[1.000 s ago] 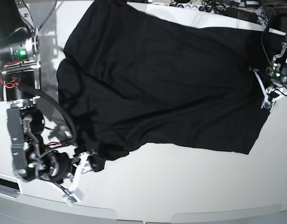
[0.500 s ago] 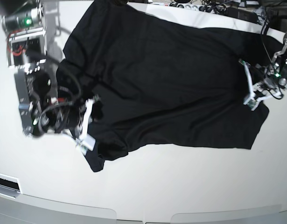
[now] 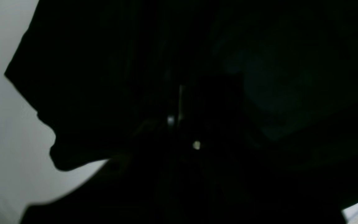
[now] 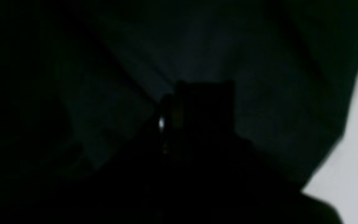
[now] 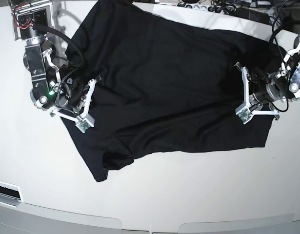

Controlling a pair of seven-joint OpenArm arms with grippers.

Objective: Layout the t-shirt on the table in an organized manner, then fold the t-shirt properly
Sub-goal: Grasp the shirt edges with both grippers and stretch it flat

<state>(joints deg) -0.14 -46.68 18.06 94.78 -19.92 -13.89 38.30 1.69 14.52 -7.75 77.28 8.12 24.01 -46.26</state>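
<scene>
The table (image 5: pixel 189 195) is a broad white top, bare along its near side. The t-shirt (image 5: pixel 169 83) lies spread over the far half of it, mostly flat, running from the far left corner across to the right. Its near-left corner trails toward the near edge with a rumpled fold beside it, and the cloth is bunched at both ends where the arms meet it.

The right gripper (image 5: pixel 86 105), on the scene's left, sits on the shirt's left edge with its jaws closed. The left gripper (image 5: pixel 245 97), on the scene's right, presses into the right end, its jaws closed too. Both wrist views are almost wholly dark cloth, so whether either actually pinches fabric is hard to make out, though it seems likely.

By my reading the laying-out is well along but unfinished: the edges need straightening, and no fold has been made.
</scene>
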